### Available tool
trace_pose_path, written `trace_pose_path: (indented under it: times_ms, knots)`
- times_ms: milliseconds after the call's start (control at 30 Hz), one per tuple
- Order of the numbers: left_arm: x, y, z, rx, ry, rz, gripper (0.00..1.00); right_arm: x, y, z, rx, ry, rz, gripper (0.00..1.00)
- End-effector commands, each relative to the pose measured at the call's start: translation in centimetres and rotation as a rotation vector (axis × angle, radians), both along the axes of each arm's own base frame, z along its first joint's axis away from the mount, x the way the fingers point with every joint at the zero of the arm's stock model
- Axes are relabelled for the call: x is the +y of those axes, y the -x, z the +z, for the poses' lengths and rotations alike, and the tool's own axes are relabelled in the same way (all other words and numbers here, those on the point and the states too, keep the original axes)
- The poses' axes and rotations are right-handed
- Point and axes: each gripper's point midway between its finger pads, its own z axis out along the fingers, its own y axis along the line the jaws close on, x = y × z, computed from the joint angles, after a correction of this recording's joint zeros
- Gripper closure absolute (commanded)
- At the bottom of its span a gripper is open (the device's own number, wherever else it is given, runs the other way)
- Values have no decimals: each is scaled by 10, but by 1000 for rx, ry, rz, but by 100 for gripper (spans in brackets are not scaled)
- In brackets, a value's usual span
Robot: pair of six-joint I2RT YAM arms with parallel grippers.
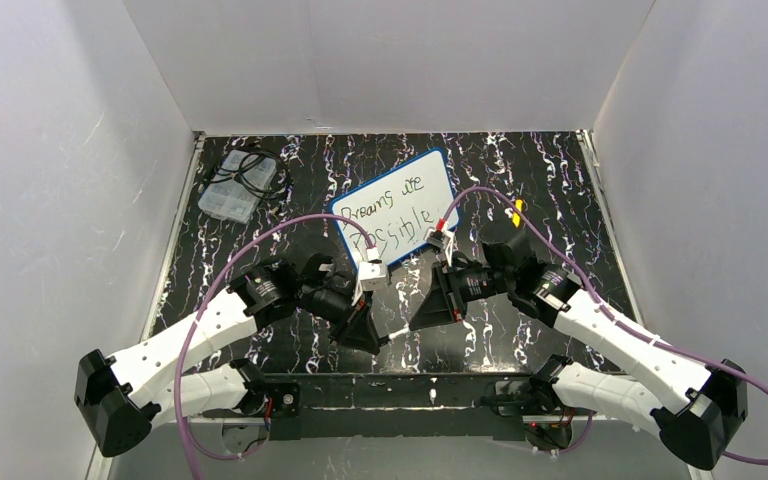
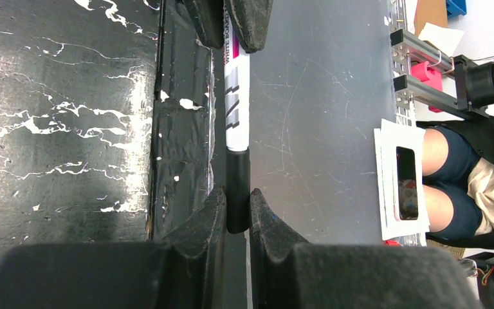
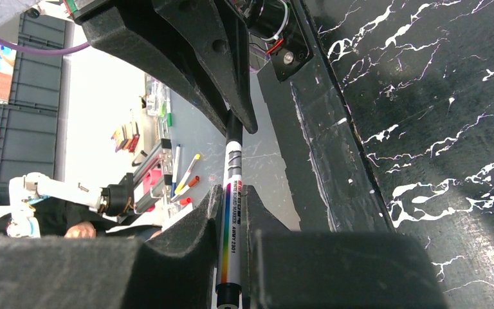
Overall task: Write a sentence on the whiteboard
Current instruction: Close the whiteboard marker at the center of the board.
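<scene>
Jaws of the left gripper [image 2: 237, 207] are pinched tight on the black cap [image 2: 237, 187] of a whiteboard marker [image 2: 237, 109]. The right gripper [image 3: 231, 207] is clamped just as firmly on the white printed barrel. The two arms hold the pen between them, nose to nose, low in the middle of the overhead view and above the near edge of the table [image 1: 520, 170].

The whiteboard [image 1: 436, 172] lies tilted in the upper middle of that view, well apart from both grippers. The sentence [image 1: 390, 215] on it reads "Dreams are" over what looks like "possible", so the writing seems finished. A clear plastic box of cables [image 1: 230, 190] sits at the upper left.

My reading is that the step in hand is capping the pen after the writing. Cap and barrel meet in the left wrist view, but I can't tell whether the cap is fully seated.

Next, the two grips should stay in line and press straight along the pen. Any sideways twist could cock the cap or pull the barrel through the fingers. After that, one gripper must let go before the pen is set down.
</scene>
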Motion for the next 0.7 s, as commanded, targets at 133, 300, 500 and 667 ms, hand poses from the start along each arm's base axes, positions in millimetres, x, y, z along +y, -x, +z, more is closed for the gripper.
trace_pose_path:
  times_ms: [133, 300, 500, 667]
  knots:
    - [-25, -14, 37, -126, 180, -34, 100, 11, 8, -6, -2, -21, 34, 99]
    - [-28, -15, 40, -104, 187, -22, 100, 15, 10, -6, -3, -27, 38, 99]
    - [-31, -20, 46, -132, 215, -3, 100, 18, 14, -8, 5, -30, 43, 99]
    - [-34, -24, 50, -147, 233, 11, 100, 20, 16, -11, 9, -28, 43, 99]
